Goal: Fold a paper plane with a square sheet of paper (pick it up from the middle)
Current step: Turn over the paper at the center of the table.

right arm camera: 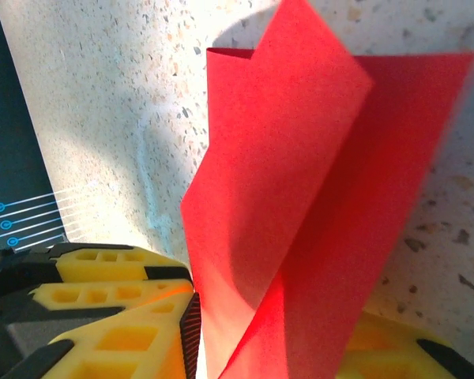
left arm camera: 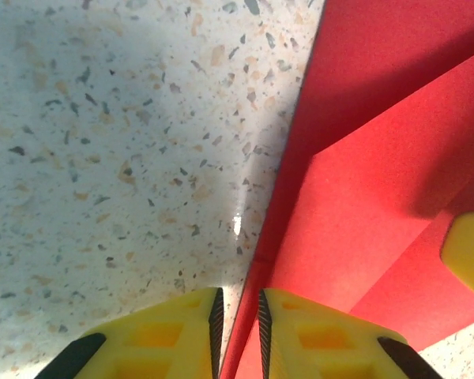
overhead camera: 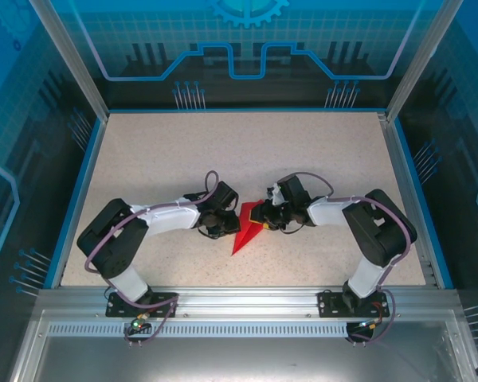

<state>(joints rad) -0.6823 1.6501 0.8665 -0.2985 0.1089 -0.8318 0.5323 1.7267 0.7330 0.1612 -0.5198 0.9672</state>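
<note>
Two robot arms meet over a red paper sheet (overhead camera: 245, 232) near the middle of a speckled table (overhead camera: 223, 143), inside a blue-walled enclosure (overhead camera: 247, 48).

From the left, the left arm (overhead camera: 143, 227) reaches in low, a purple cable (overhead camera: 211, 181) looping above its wrist. The left gripper (overhead camera: 227, 225) sits at the sheet's left edge. Seen from its own wrist camera, the left gripper (left arm camera: 238, 332) is nearly closed, its yellow fingers (left arm camera: 166, 339) parted by a slim gap, and the paper's edge runs down into that gap, not pinched there. To the right of it the red paper sheet (left arm camera: 363, 197) lies on the tabletop in overlapping folded layers, with a diagonal crease across it.

At centre the paper is a folded, pointed shape, its sharp tip aimed toward the near edge and slightly left.

On the right, the right gripper (overhead camera: 263, 219) comes at the sheet's far right corner from the opposite side, and one of its yellow fingers (left arm camera: 468, 264) rests over the paper. From the right wrist, a flap of the red paper sheet (right arm camera: 284, 158) stands up off the table between the jaws of the right gripper (right arm camera: 272, 347). Those jaws stand partly apart on either side of the flap; whether they press it I cannot tell.
</note>
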